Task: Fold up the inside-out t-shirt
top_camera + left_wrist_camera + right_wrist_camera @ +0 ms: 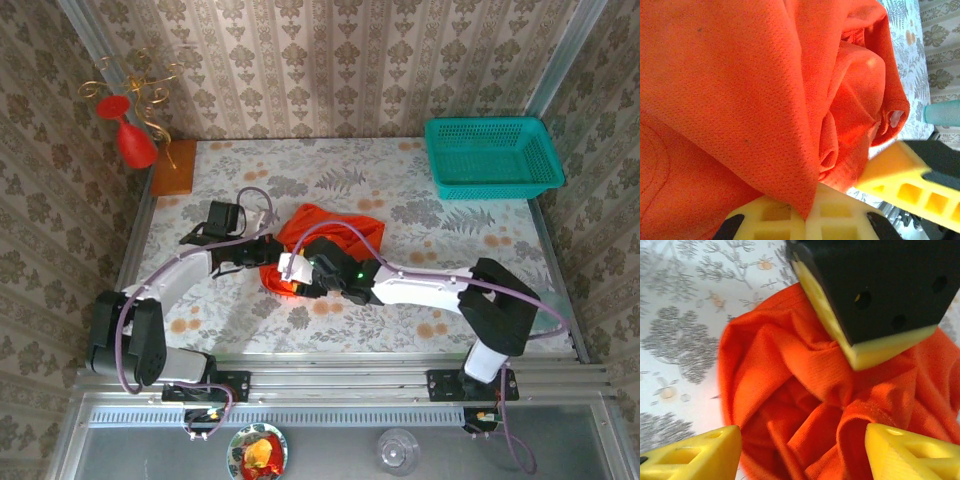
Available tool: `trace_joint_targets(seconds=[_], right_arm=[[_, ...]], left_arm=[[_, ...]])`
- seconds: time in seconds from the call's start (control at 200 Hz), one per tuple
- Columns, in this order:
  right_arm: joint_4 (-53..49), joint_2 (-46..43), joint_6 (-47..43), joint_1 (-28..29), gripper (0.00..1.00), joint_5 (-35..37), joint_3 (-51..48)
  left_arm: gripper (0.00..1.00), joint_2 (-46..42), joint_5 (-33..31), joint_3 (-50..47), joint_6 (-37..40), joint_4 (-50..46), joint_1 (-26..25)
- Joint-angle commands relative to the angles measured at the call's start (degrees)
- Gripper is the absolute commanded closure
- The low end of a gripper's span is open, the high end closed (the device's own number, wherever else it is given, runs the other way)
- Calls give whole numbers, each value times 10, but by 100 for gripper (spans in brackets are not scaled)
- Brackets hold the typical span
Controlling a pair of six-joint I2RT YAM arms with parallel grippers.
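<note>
The inside-out t-shirt (335, 232) lies crumpled in a bright orange heap mid-table. My left gripper (262, 258) reaches its near-left edge. In the left wrist view the left gripper (810, 212) is shut, its yellow pads pinching a hanging fold of the t-shirt (750, 95). My right gripper (290, 280) comes in from the right, close beside the left one. In the right wrist view the right gripper (802, 455) is open, its yellow fingers (695, 455) spread either side of the bunched t-shirt (805, 390), with nothing held. The left gripper's black and yellow finger (875, 295) sits just above.
A teal basket (492, 157) stands at the back right. A red goblet-shaped ornament (130, 138) and an orange-brown wooden block (174, 167) are at the back left corner. Patterned walls close in three sides of the flowered table (430, 225).
</note>
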Motion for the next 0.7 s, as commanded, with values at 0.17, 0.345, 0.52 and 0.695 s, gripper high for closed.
trace_joint_targets(seconds=[0.17,0.345,0.52,0.695], right_arm=[[64,17,-63,-8,49,49,28],[57,-2,-55,-17,58,51,27],[44,-8,-64,-24,36,44,28],[39,0,-69,-33,32,30,33]], left_arm=[[100,-31,-5,9,17,-28,-1],[100,-33,-9,12,26,-41,-1],[100,-36,-12,17,34,-51,-1],[100,-36,-18,17,38,-56,-1]])
